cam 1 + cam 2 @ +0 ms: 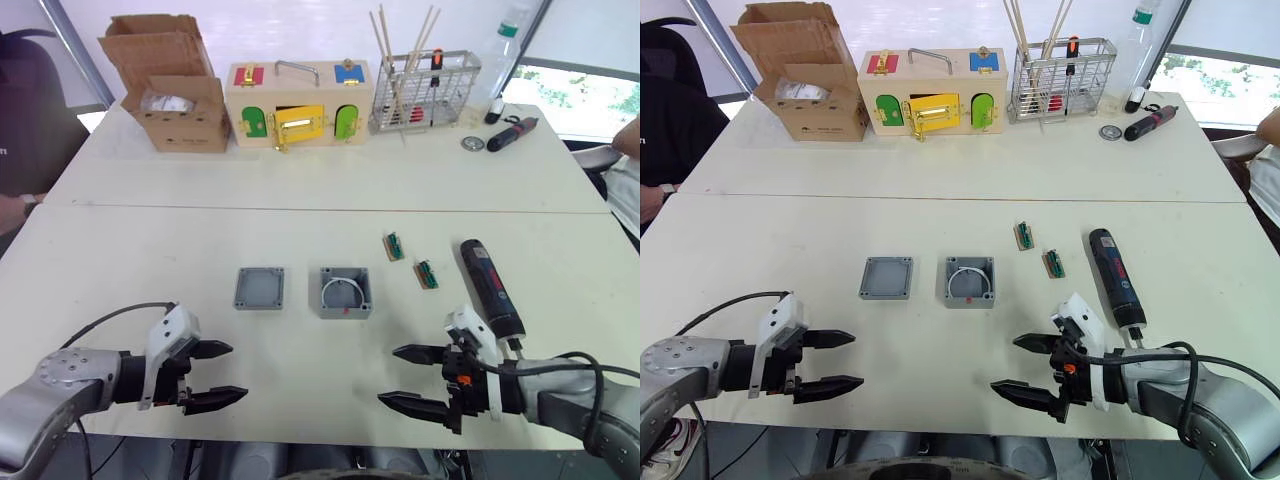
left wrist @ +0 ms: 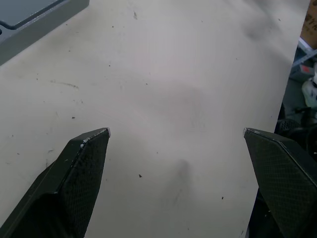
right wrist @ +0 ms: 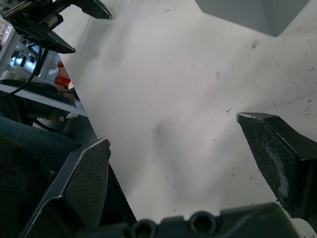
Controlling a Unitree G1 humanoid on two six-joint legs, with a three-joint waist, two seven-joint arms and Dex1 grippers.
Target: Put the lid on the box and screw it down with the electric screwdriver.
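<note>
Along the far edge of your table [image 1: 300, 190] you had a brown cardboard box [image 1: 172, 85] with its flaps open at the far left corner. Just beside it stood a wooden box [image 1: 298, 105] with coloured doors and a metal handle on top. Next along that edge was a wire basket [image 1: 425, 92] holding thin wooden sticks. Toward the far right corner lay a small black-and-red tool [image 1: 512, 133] and a small round metal disc [image 1: 472, 143]. Two small green parts [image 1: 394, 246] [image 1: 427, 274] lay nearer the middle, right of centre.
</note>
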